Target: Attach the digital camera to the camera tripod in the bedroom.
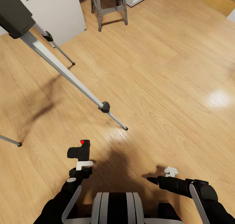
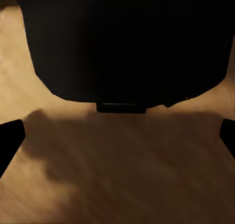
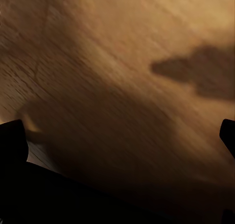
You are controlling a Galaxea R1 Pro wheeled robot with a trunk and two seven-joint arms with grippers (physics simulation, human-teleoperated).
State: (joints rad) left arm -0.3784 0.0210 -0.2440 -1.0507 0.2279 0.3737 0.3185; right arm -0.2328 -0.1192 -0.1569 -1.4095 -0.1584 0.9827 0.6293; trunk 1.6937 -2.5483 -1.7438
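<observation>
The digital camera (image 1: 79, 150), black with a red button on top, lies on the wood floor at the lower left, and my left gripper (image 1: 82, 162) is open just short of it. In the left wrist view the camera (image 2: 127, 47) is a large dark body just beyond the fingers (image 2: 10, 140), which stand wide apart at its sides. The camera tripod (image 1: 65, 70) stands ahead and to the left, its black head (image 1: 14, 16) at the upper left corner and one silver leg reaching toward me. Low on the right, my right gripper (image 1: 152, 179) is open and holds nothing.
A grey metal stool (image 1: 109, 8) stands at the back centre, with a white cabinet (image 1: 55, 11) to its left behind the tripod. The tripod's feet (image 1: 125, 128) rest on the light wood floor (image 1: 169, 87), which stretches to the right. My own shadow darkens the floor (image 3: 122, 136).
</observation>
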